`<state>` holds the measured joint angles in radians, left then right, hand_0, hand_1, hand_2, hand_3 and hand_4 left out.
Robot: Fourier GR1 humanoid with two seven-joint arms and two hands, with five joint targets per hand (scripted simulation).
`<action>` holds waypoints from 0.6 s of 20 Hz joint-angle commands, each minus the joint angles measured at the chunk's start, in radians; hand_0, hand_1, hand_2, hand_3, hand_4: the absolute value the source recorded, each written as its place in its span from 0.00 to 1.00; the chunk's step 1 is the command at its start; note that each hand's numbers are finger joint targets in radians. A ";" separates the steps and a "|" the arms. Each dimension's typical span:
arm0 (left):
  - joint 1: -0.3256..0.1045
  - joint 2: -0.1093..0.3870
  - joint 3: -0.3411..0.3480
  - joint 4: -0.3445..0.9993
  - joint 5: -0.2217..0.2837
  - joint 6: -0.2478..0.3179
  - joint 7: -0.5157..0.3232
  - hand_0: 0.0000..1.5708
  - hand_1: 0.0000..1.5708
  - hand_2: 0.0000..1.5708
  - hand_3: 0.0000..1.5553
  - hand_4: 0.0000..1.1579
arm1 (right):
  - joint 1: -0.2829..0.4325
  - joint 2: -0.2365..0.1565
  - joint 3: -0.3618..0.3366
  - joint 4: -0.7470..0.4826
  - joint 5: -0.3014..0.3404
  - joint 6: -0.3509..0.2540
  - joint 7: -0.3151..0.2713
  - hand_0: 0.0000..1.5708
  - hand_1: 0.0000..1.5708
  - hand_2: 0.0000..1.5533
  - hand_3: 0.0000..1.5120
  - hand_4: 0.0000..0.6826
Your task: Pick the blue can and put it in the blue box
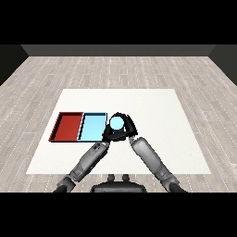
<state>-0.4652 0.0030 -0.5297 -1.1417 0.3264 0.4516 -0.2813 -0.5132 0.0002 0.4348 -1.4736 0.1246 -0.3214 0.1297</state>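
The blue can [116, 122] shows its light blue top just right of the light blue tray [92, 128]. My right hand [129, 127] is curled round the can from the right and far side, hiding its body. I cannot tell whether the can rests on the table or is raised. My left hand [108, 135] sits low and left of the can, close against the right hand at the tray's right edge, its fingers reaching across the can's near side. The red tray [67, 126] lies against the blue tray's left side.
Both trays lie on the left half of the white table [162, 120]. Both forearms come in from the lower corners and meet near the table's middle. A grey plank floor surrounds the table.
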 commanded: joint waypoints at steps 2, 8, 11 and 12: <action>0.005 -0.003 0.012 0.008 0.019 0.036 -0.023 1.00 1.00 1.00 0.95 0.99 | 0.084 0.000 0.017 -0.127 -0.006 0.010 0.034 0.95 0.95 0.93 0.91 0.81; 0.015 -0.003 0.027 -0.008 -0.012 0.052 -0.038 1.00 1.00 1.00 0.96 0.97 | 0.040 0.000 -0.019 -0.042 -0.036 0.039 0.007 0.00 0.00 0.00 0.00 0.00; 0.017 -0.003 0.028 -0.010 -0.014 0.052 -0.037 1.00 1.00 1.00 0.96 0.97 | 0.041 0.000 -0.021 -0.043 -0.035 0.042 0.007 0.00 0.00 0.00 0.00 0.00; 0.044 -0.003 -0.018 -0.078 -0.019 0.083 0.010 1.00 1.00 1.00 0.96 0.97 | 0.041 0.000 -0.021 -0.044 -0.035 0.043 0.007 0.00 0.00 0.00 0.00 0.00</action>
<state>-0.4430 0.0002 -0.5166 -1.1617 0.3121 0.5022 -0.3132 -0.4784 -0.0016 0.4246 -1.5135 0.0850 -0.2955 0.1372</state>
